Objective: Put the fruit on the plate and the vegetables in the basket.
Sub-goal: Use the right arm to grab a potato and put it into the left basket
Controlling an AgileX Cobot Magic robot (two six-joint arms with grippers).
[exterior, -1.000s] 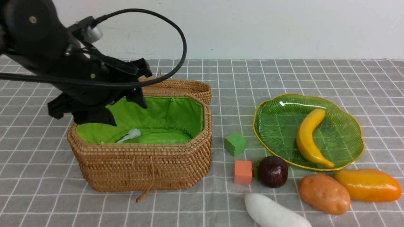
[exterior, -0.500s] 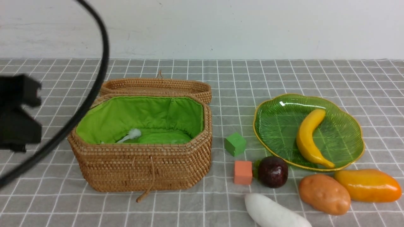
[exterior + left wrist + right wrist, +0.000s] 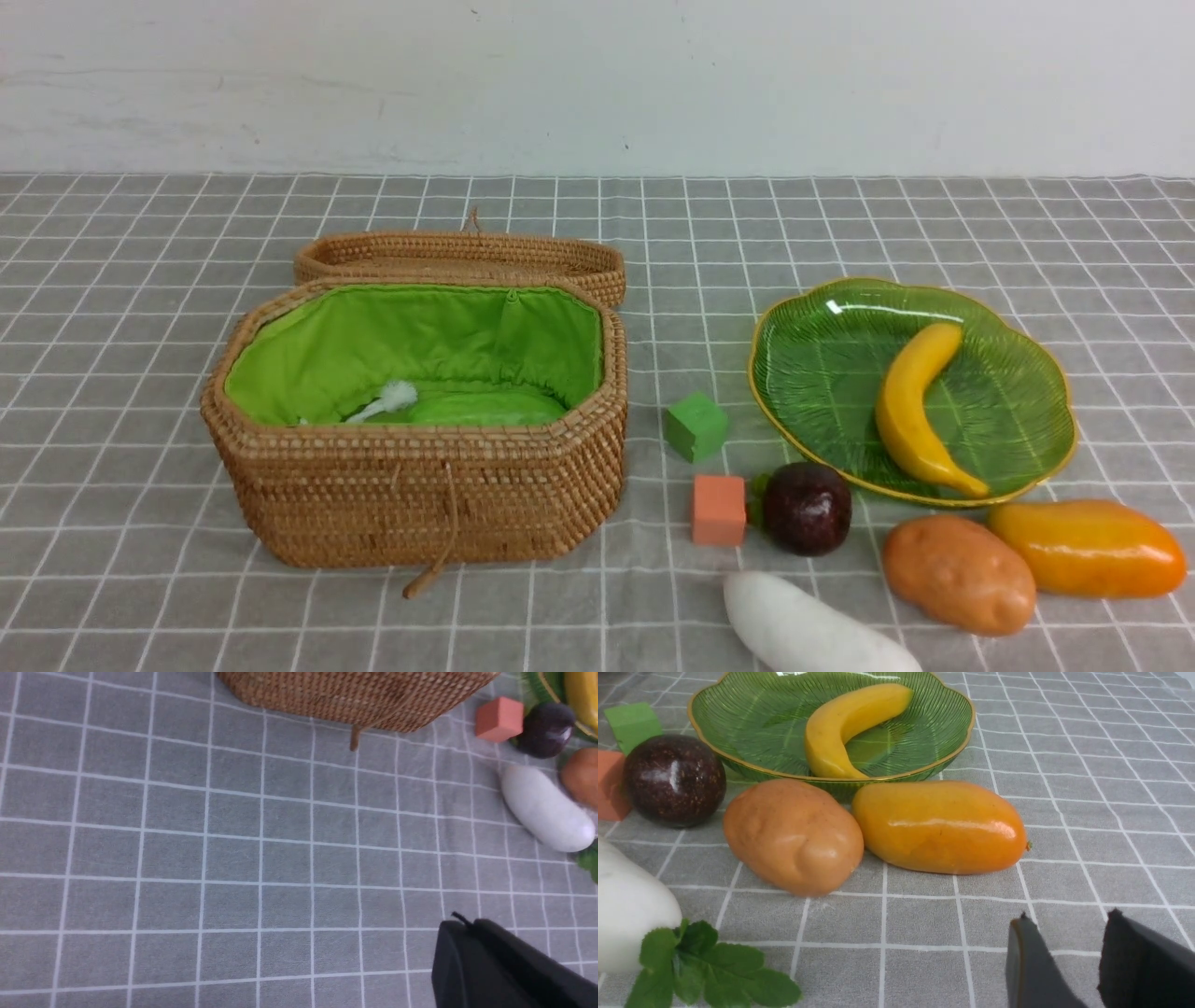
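Note:
The open basket (image 3: pixel 420 467) stands at the left. The green plate (image 3: pixel 803 373) at the right holds the banana (image 3: pixel 910 401). On the cloth in front of the plate lie the mangosteen (image 3: pixel 808 509), potato (image 3: pixel 960 574), mango (image 3: pixel 1088 549) and white radish (image 3: pixel 803 630). No eggplant shows. Neither arm shows in the front view. My left gripper (image 3: pixel 460 924) is shut and empty over bare cloth, in front of the basket (image 3: pixel 350 695). My right gripper (image 3: pixel 1068 917) is open and empty, short of the mango (image 3: pixel 938 826) and potato (image 3: pixel 794 835).
The basket's lid (image 3: pixel 467 257) lies open behind it. A green cube (image 3: pixel 695 427) and an orange cube (image 3: pixel 719 510) sit between basket and plate. A white fluffy bit (image 3: pixel 387 399) lies in the basket. The radish's leaves (image 3: pixel 700 966) point toward me.
My left arm was over the basket one second ago. It pulled back to the left and has left the front view. The objects have not moved.

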